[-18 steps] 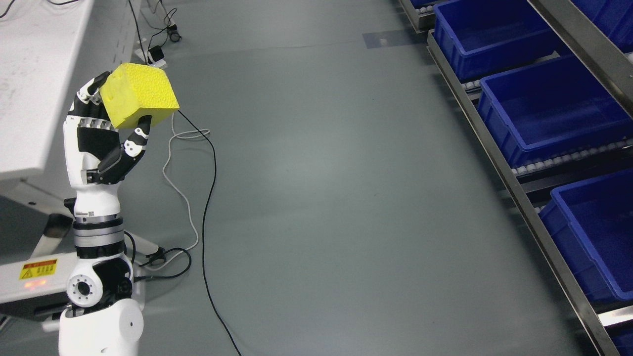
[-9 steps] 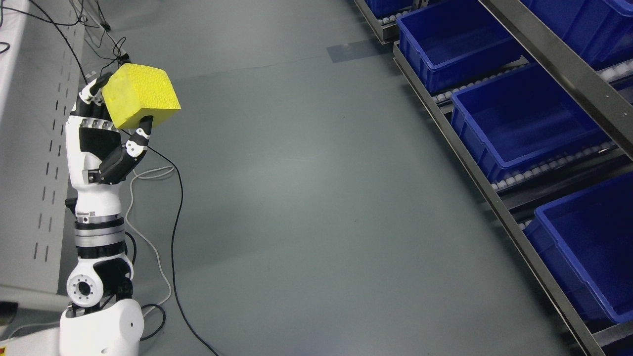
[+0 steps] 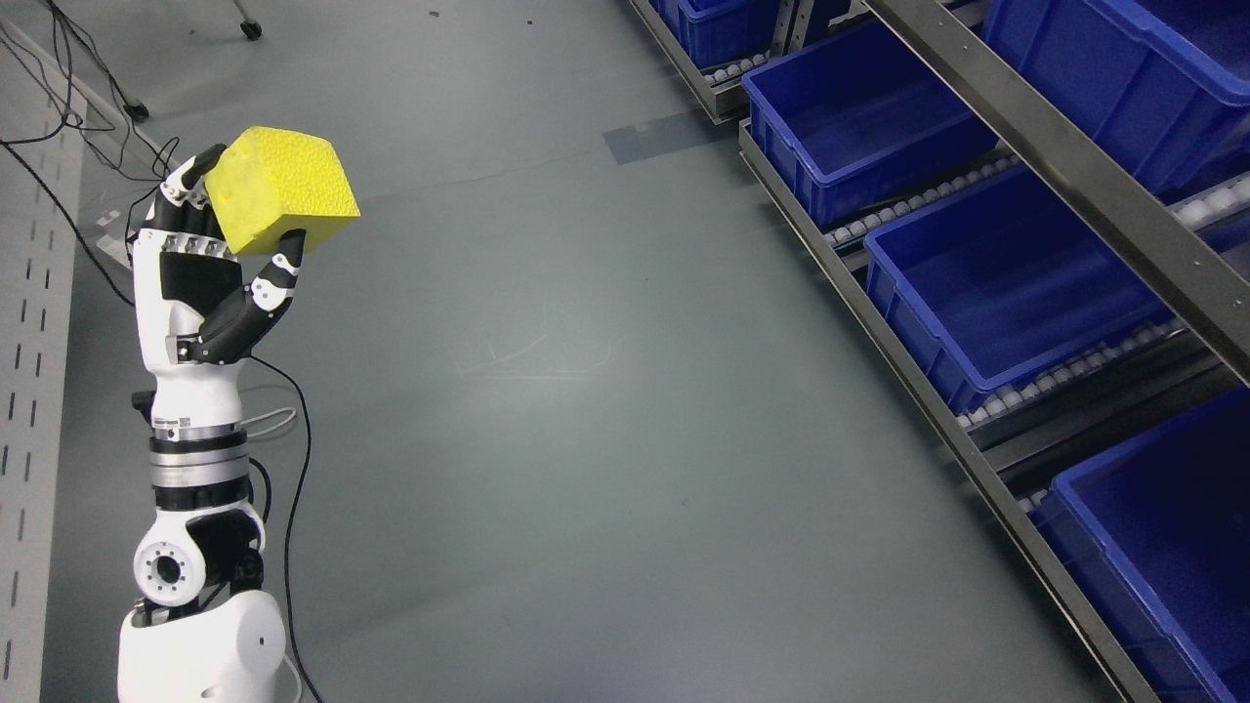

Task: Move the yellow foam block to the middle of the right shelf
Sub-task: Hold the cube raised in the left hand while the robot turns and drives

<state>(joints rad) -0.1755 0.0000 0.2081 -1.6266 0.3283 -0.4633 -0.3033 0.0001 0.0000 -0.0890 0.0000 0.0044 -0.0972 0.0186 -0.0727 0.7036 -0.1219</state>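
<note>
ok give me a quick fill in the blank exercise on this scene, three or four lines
1. The left hand grips a foam block coloured ____.
2. The bins on the shelf are coloured ____.
3. The shelf stands on the picture's ____ side.
4. Every bin whose inside shows is ____.

Missing words: yellow; blue; right; empty

Yellow foam block (image 3: 281, 189), cube-shaped, pitted surface. Held tilted, one corner upward, above grey floor at upper left. Well apart from right shelf (image 3: 1055, 166).

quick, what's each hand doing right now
Left hand: closed on the foam block.
Right hand: not in view.
</note>
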